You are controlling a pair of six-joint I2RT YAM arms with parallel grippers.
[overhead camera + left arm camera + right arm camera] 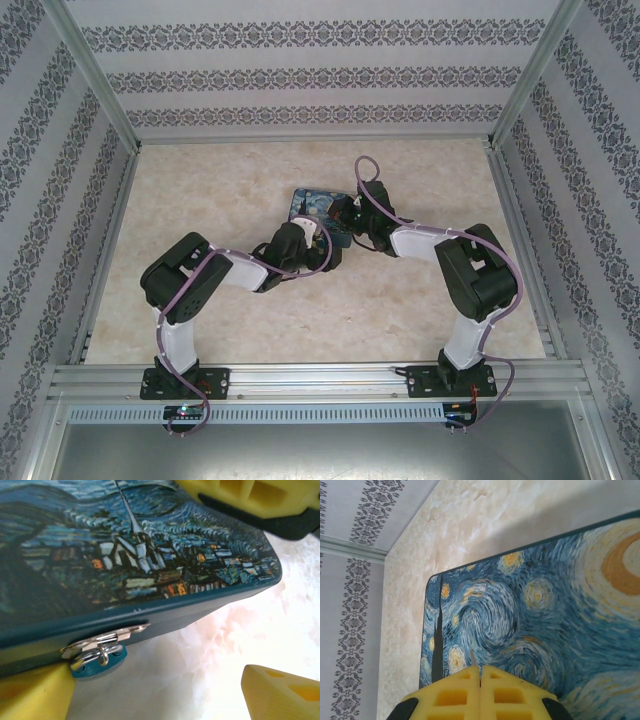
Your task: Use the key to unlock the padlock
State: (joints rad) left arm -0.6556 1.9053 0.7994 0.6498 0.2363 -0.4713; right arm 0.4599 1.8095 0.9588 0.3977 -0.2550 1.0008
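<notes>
The pale marbled table (200, 200) lies between walls (60, 150) papered in grey floral stripes. Near its middle sits a flat box (305, 200) painted with blue and yellow swirls, and both arms reach in to meet over it.

The left gripper (155, 695) is low at the box's side, level with the teal edge. Its jaws stand wide apart: one yellow finger (30, 690) lies just beside the box wall under the clasp, and the other is well off over the bare table. It grasps nothing.

The right gripper (480, 680) hangs above the painted lid, near the lid's edge. Its two yellow fingers are pressed together so that only a seam shows between them.

On the box's side wall a small silver clasp (102, 644) with a wire loop sits over a round teal piece. A padlock hangs there.

The key (471, 656) shows as a thin dark sliver rising from the seam between the right fingertips, pinched there above the lid and clear of the clasp
</notes>
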